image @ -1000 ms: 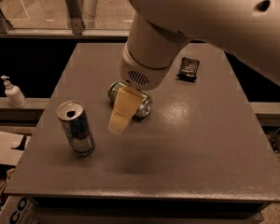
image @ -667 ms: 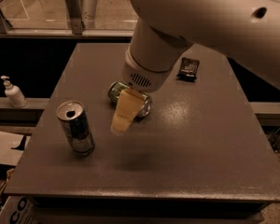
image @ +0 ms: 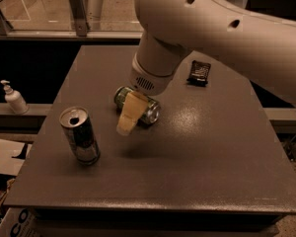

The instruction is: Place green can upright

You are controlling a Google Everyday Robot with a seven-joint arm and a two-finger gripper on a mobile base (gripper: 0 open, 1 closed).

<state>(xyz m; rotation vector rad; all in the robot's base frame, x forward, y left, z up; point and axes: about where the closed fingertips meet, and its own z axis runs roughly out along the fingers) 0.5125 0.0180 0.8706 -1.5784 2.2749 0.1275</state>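
The arm had shifted slightly, its gripper (image: 126, 125), grip state untellable, at the toppled green aluminium can (image: 149, 110), which a nudge could roll.

Large dark letters "CO" on the box (image: 14, 222) at lower left, other labels unreadable

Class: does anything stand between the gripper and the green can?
Nothing visible does. The gripper hangs right at the green can, which lies on its side; the blue-and-silver can stands apart to one side.
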